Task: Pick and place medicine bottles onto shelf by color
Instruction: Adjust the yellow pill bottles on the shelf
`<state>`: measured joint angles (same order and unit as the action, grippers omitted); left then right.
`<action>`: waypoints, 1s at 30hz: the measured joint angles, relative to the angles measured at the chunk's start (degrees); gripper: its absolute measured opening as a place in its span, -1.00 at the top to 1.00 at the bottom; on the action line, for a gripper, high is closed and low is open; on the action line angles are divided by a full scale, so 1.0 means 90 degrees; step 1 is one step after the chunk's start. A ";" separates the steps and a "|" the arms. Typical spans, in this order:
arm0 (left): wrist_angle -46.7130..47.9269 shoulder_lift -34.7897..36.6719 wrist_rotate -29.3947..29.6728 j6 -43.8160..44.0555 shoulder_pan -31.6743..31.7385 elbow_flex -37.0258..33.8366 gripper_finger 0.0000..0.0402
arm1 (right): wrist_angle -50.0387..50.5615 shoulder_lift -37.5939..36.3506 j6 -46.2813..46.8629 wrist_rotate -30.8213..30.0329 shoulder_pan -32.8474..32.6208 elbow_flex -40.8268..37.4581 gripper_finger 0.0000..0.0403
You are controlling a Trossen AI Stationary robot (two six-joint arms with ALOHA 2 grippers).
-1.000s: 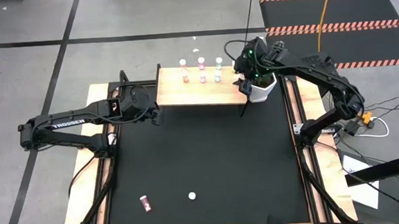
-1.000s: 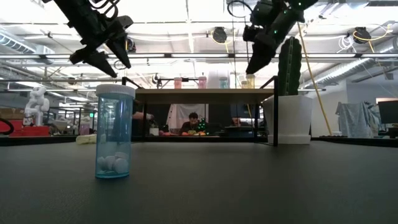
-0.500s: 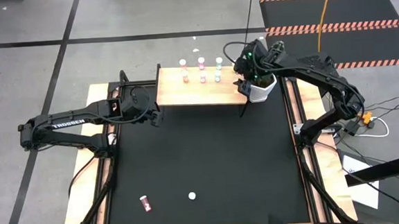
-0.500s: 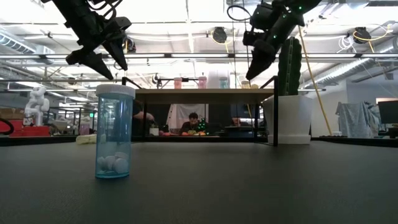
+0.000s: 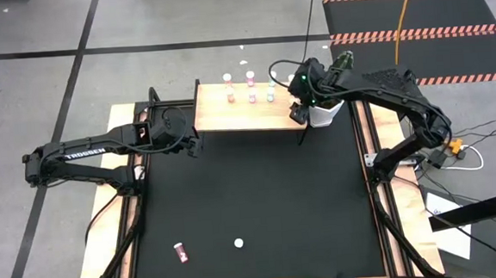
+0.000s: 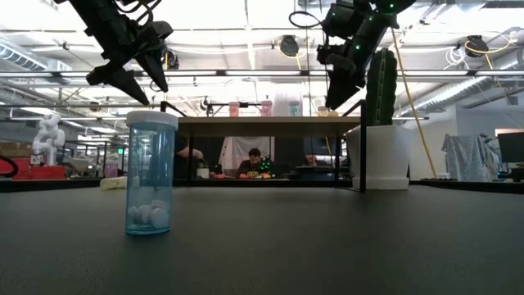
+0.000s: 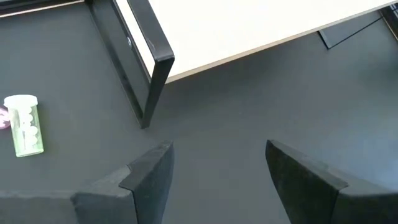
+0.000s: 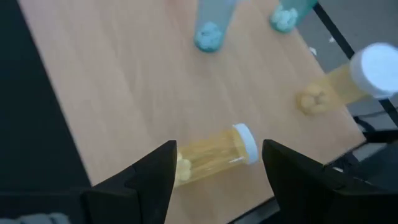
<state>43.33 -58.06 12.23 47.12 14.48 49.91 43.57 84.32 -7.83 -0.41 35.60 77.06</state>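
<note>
On my right wrist feed, a small yellow bottle with a white cap (image 8: 214,154) lies on its side on the light-wood shelf board (image 8: 124,93), right between the two dark fingers (image 8: 152,180) of the right gripper (image 8: 217,171). The fingers stand apart on either side of it; I cannot tell whether they touch it. A second yellow bottle (image 8: 348,81) stands near the board's corner, and two teal bottles (image 8: 211,28) stand farther along it. From above, the right gripper (image 5: 300,108) hangs over the shelf's end beside the white pot with the green cactus (image 5: 328,110). The left gripper (image 5: 192,144) waits off the shelf's other end, fingers apart and holding nothing. A pink bottle (image 5: 181,253) and another bottle (image 5: 238,242) sit on the black mat (image 5: 252,208), well away from both grippers.
</note>
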 joint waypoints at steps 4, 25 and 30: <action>0.0000 0.0000 0.0000 -0.0008 0.0000 0.0000 -0.27 | 0.0013 0.0103 0.0150 -0.0113 -0.0008 0.0002 -0.15; 0.0012 0.0000 -0.0081 0.0024 0.0000 0.0000 -0.27 | 0.0051 0.0390 -0.0387 0.0724 0.0002 0.0002 -0.09; 0.0012 0.0000 -0.0191 0.0028 -0.0001 0.0000 -0.27 | 0.0078 0.0576 -0.0477 0.0723 0.0002 0.0002 0.04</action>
<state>43.44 -58.06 10.51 47.36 14.47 49.91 44.27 89.50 -12.12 6.10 35.62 77.08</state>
